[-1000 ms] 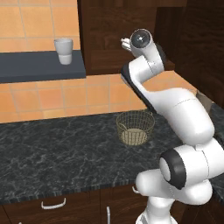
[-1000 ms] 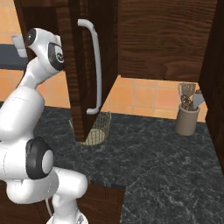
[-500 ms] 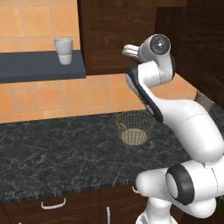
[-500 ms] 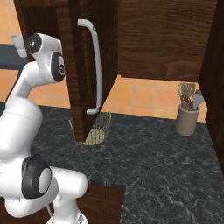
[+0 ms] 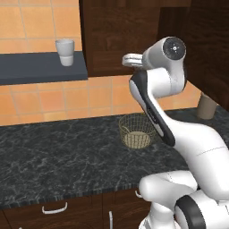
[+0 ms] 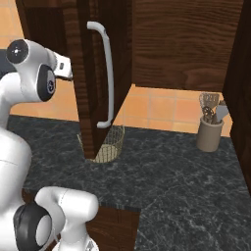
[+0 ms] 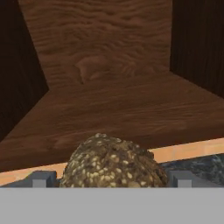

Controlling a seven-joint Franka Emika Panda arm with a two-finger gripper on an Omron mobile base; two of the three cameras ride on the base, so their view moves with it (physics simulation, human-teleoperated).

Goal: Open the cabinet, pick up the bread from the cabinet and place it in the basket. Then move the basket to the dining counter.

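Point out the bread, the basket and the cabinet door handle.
bread [image 7: 114, 162]: hand view, its seeded top.
basket [image 5: 137, 131]: left base view, its wire-mesh wall.
cabinet door handle [image 6: 106, 78]: right base view, middle of the silver bar.

Light: even and diffuse, no single source to be made out.
Shadows: faint; cabinet [image 7: 109, 65] side walls rendered darker than its back.
Glare: soft sheen seen on the black counter [image 5: 58, 152].
Sharpness: coarse rendering; seeded bread [image 7: 113, 164] slightly soft.
Edges: no distortion noted.
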